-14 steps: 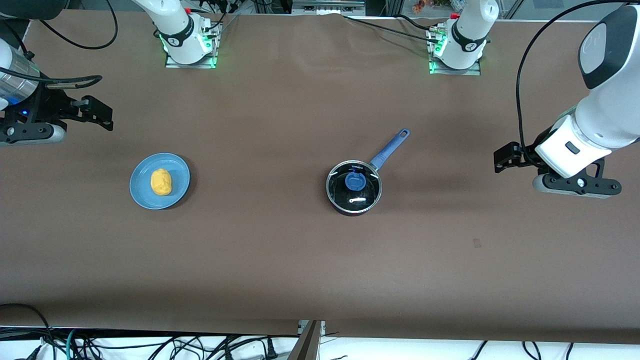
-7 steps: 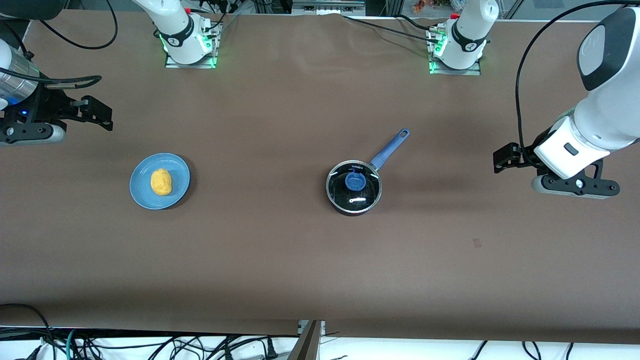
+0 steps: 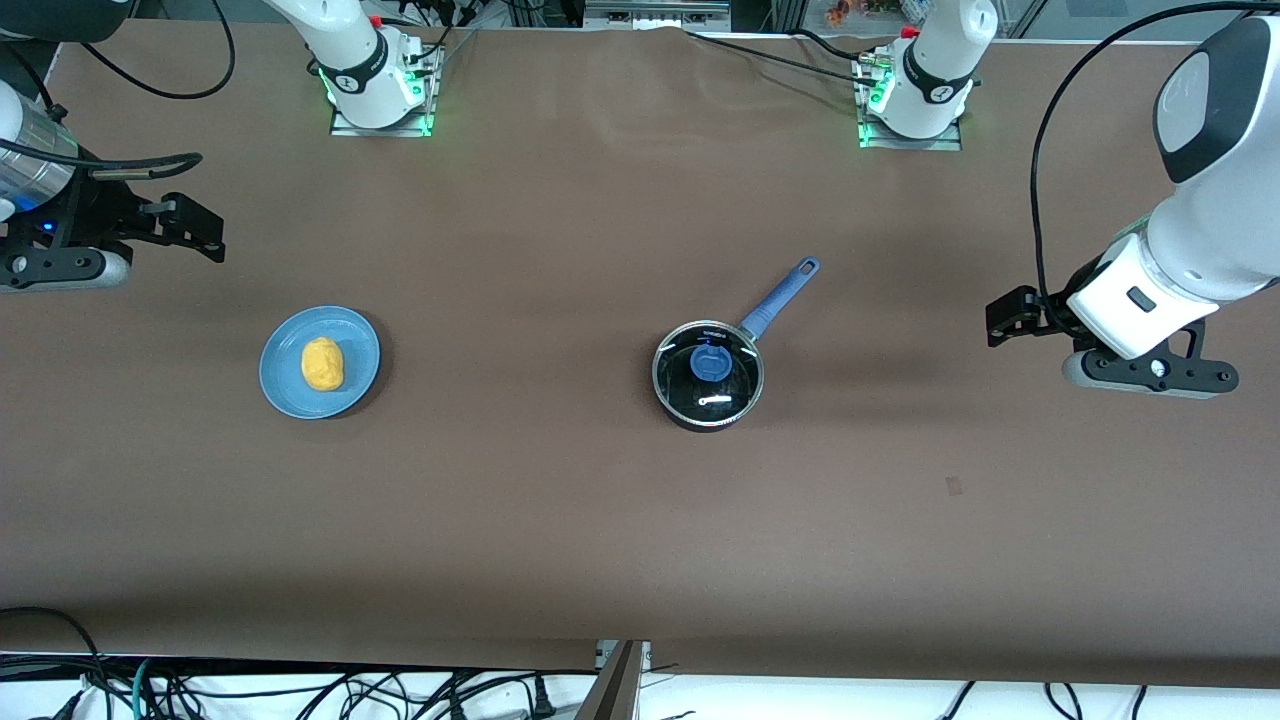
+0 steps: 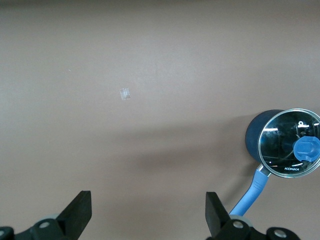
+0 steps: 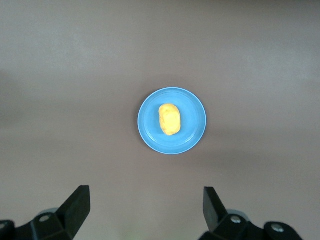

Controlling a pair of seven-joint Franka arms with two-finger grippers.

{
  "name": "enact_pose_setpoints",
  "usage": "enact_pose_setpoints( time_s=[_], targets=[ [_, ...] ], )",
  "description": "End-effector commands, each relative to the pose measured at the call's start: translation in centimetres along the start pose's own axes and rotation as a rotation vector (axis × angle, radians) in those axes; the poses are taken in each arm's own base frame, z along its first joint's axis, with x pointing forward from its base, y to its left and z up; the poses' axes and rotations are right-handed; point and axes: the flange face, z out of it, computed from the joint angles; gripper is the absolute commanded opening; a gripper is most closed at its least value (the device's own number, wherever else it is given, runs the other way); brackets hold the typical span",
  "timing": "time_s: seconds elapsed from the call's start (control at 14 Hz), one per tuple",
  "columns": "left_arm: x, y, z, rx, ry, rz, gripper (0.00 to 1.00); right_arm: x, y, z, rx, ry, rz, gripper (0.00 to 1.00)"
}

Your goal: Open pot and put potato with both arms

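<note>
The black pot (image 3: 707, 378) stands mid-table with its glass lid (image 3: 730, 385) on, blue knob (image 3: 708, 363) up and blue handle (image 3: 780, 294) pointing toward the left arm's base. The yellow potato (image 3: 322, 363) lies on a blue plate (image 3: 275, 372) toward the right arm's end. My left gripper (image 3: 1008, 316) hangs open over bare table at the left arm's end, apart from the pot (image 4: 280, 145). My right gripper (image 3: 203, 228) hangs open at the right arm's end, away from the potato (image 5: 169, 119). Both the left gripper (image 4: 148, 199) and the right gripper (image 5: 146, 196) hold nothing.
A brown cloth covers the table (image 3: 560, 520). The two arm bases (image 3: 378, 90) (image 3: 915, 100) stand along the edge farthest from the camera. A small pale scrap (image 3: 954, 486) lies on the cloth, nearer the camera than the left gripper. Cables hang below the near edge.
Both arms have shifted only very slightly. The pot, its lid, the plate and the potato have not moved.
</note>
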Motion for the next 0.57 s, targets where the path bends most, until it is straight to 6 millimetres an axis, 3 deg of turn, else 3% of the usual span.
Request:
enact_pose_setpoints(
  time_s=[0.0, 0.5],
  targets=[
    [-0.3, 0.3, 0.1, 0.017, -0.008, -0.002, 1.0, 0.5, 0.2, 0.5, 0.0, -0.013, 0.006, 1.0],
    [-0.3, 0.4, 0.1, 0.016, -0.008, -0.008, 1.0, 1.2, 0.9, 1.8, -0.006, -0.029, 0.019, 1.0]
  ],
)
